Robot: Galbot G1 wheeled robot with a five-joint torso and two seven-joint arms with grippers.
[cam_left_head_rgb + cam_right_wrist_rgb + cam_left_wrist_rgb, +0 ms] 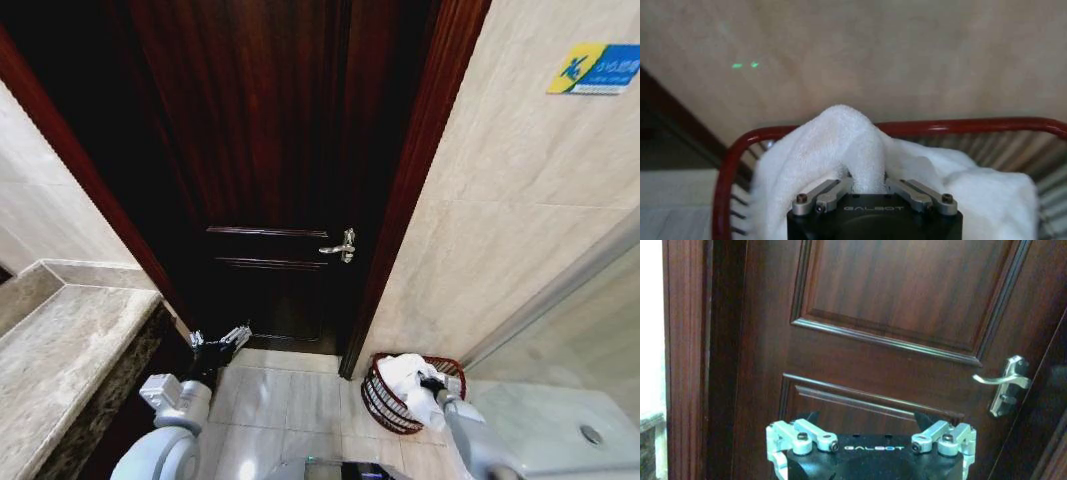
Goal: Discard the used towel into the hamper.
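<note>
The white towel [404,378] lies bunched in the hamper [377,402], a reddish-brown wire basket on the floor by the tiled wall. My right gripper [432,383] is over the hamper's mouth. In the right wrist view my right gripper [865,176] is shut on a raised fold of the towel [840,145], with the hamper's red rim [953,125] curving behind it. My left gripper [222,338] hangs idle in front of the door, and in the left wrist view the left gripper [867,421] is open with nothing between its fingers.
A dark wooden door [260,150] with a silver lever handle [341,246] stands straight ahead. A marble counter [60,350] runs along the left. A glass partition and a shower floor with a drain [592,434] lie to the right. Light floor tiles [290,400] stretch between.
</note>
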